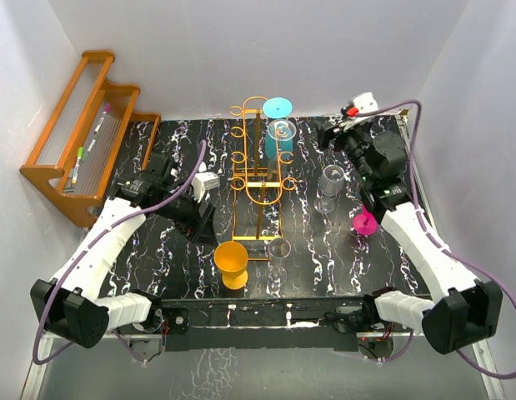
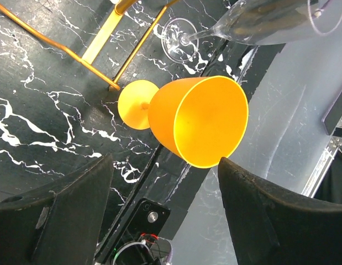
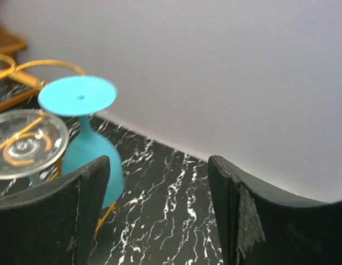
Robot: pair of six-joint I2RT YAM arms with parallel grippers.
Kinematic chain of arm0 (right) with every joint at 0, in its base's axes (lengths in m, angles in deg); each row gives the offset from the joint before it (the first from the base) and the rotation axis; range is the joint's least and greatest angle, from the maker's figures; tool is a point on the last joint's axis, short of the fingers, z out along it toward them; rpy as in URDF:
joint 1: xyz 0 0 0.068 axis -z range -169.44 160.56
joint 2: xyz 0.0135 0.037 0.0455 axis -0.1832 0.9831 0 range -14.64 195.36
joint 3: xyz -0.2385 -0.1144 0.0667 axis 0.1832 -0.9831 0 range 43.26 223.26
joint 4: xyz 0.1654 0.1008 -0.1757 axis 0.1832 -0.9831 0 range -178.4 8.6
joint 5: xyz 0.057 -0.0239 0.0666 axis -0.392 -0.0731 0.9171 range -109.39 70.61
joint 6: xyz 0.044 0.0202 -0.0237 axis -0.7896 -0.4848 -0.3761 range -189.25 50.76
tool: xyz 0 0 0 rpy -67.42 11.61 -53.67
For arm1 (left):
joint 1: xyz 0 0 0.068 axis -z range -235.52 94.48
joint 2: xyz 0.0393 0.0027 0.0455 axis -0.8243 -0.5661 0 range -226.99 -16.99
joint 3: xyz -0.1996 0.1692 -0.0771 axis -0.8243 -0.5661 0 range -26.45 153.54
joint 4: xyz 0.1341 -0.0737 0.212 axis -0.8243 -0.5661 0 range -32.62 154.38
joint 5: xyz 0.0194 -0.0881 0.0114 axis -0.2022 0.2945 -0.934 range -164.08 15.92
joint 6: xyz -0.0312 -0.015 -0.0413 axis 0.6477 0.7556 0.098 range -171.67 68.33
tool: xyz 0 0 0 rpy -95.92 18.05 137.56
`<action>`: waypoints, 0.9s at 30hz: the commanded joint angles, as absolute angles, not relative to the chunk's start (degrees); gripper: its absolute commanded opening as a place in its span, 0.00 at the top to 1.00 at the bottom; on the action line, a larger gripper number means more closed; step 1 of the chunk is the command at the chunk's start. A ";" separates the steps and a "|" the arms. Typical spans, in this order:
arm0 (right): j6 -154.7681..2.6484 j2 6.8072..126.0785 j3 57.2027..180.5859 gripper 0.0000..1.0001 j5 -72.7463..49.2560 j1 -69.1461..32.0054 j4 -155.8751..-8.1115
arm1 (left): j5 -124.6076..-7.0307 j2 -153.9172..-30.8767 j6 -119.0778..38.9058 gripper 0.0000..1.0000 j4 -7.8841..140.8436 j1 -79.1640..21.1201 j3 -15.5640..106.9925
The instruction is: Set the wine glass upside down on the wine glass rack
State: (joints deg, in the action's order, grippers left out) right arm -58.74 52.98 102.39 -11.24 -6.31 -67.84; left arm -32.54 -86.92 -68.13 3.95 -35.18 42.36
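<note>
The golden wire wine glass rack stands mid-table. A blue wine glass and a clear one hang on it upside down; the right wrist view shows the blue one and the clear foot left of my fingers. An orange wine glass stands upright by the rack's front end, with a clear glass beside it. My left gripper hovers open just left of the orange glass, holding nothing. My right gripper is open and empty, right of the hung glasses.
Another clear glass stands right of the rack, and a pink glass sits against my right forearm. A brown wooden stepped shelf holding pens fills the back left corner. White walls close in the back and sides.
</note>
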 commanded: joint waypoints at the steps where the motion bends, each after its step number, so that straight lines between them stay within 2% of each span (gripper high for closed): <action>1: -62.73 46.81 102.67 0.26 -22.98 -6.29 -64.44 | -32.18 -82.78 -67.72 0.26 8.66 -34.39 38.86; 20: -64.09 41.32 103.34 0.25 -25.22 -6.31 -65.80 | -31.77 -74.57 -65.39 0.27 25.76 -32.95 24.76; 27: -63.82 40.69 103.11 0.24 -26.28 -6.32 -65.92 | -31.17 -73.74 -66.10 0.33 26.97 -32.07 21.75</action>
State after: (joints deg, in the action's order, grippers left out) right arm -63.79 42.35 102.39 -24.69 -6.26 -67.75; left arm -32.93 -75.38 -65.56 25.20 -32.74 22.84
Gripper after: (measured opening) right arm 0.755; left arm 0.689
